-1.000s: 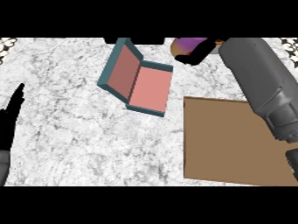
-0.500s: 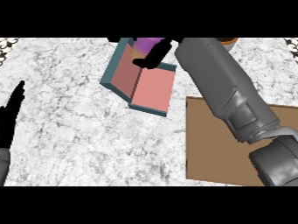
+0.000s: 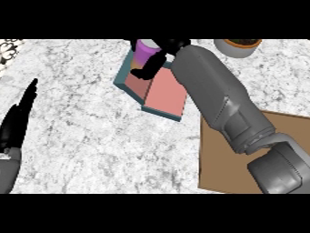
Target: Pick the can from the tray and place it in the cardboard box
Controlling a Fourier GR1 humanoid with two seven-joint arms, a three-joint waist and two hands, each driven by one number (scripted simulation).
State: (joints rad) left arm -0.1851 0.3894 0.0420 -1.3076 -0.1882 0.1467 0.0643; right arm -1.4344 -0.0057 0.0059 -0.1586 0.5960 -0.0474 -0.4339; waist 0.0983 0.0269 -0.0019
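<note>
Clearly the right hand (image 3: 162, 51) curls round the upright can (image 3: 144, 55) over the box, tray nearer, rightward.

The cardboard box (image 3: 164, 93) sits on the tabletop (image 3: 90, 118) toward the far edge, a little left of the middle, and everything else is placed against it. The can (image 3: 144, 57) hangs over the box's far end, with the right robot hand (image 3: 162, 51) curled round it from the right; that arm runs back from the box toward the near right. The tray (image 3: 231, 159) lies flat on the tabletop to the near right of the box, well apart from it, partly under the arm. A bowl (image 3: 237, 47) stands to the far right of the box. The left robot hand (image 3: 17, 119) rests well to the box's near left.
</note>
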